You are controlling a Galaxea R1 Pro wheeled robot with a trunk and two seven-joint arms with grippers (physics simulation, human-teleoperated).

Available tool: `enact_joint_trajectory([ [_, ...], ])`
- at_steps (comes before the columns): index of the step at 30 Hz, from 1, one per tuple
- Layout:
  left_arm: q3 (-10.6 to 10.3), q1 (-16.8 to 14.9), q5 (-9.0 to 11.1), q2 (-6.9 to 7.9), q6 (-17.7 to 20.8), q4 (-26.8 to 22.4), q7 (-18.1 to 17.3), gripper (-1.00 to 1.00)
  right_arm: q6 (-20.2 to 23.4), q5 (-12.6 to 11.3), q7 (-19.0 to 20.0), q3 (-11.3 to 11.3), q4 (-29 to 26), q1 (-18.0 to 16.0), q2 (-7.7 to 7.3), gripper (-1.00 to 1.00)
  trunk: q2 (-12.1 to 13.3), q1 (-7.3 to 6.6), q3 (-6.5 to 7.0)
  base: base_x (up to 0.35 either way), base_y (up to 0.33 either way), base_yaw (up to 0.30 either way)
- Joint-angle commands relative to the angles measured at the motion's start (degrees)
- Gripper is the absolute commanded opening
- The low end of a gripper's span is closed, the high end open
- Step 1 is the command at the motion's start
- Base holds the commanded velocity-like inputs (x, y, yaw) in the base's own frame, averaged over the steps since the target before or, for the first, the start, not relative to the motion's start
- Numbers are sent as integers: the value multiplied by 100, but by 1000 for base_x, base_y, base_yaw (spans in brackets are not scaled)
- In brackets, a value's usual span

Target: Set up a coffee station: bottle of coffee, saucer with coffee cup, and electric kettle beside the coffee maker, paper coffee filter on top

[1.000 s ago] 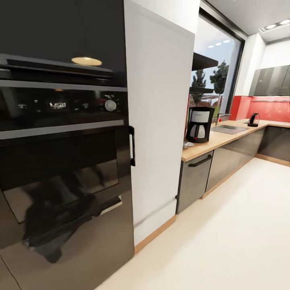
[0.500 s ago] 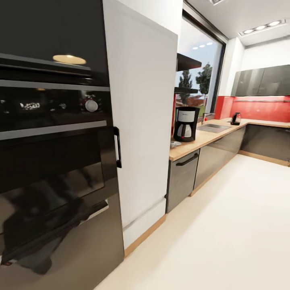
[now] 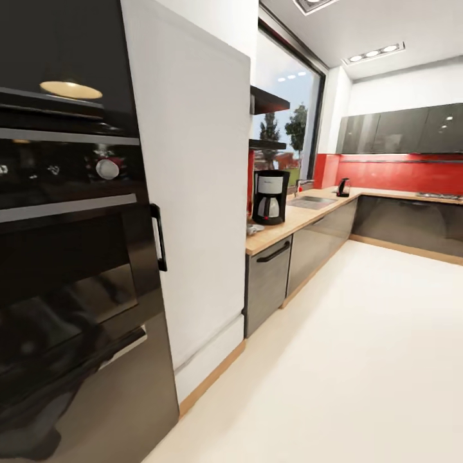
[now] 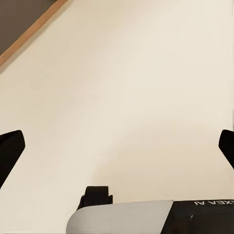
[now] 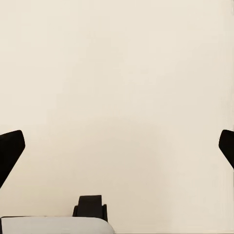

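Cream kitchen floor [image 3: 360, 360] lies under both my pincers [image 4: 117, 146] [image 5: 117, 146], spread apart and empty. Beyond the sink from the tall black-and-silver coffee maker [image 3: 270, 197] on the light-wood bench [image 3: 289, 222] stands the small dark electric kettle [image 3: 343, 187]; probably rigid and light, best gripped by its handle.

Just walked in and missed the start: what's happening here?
Nothing is being handled. Both grippers, left and right, hang open and empty over the pale floor. Ahead, the coffee maker stands on the kitchen countertop, with the electric kettle far down it, past the sink.
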Motion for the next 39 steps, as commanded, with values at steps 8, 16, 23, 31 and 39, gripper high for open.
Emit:
enact_joint_trajectory([
  [8, 1, 3, -3, 0, -6, -9, -1, 100, -20, -4, -1, -1, 6, -4, 0, 100, -3, 0, -5, 0, 0, -253],
  [16, -12, 3, -3, 0, -6, -9, -1, 100, -20, -3, -8, -1, 6, -4, 0, 100, -3, 0, -5, 77, -29, -159],
  [23, -16, 3, -3, 0, -6, -9, -1, 100, -20, -3, -5, -1, 6, -4, 0, 100, -3, 0, -5, 264, -112, -78],
  [31, -17, 3, -3, 0, -6, -9, -1, 100, -20, -3, -1, -1, 6, -4, 0, 100, -3, 0, -5, 289, -129, -228],
  [39, -17, 3, -3, 0, -6, -9, -1, 100, -20, -3, -1, -1, 6, -4, 0, 100, -3, 0, -5, 292, -154, -253],
])
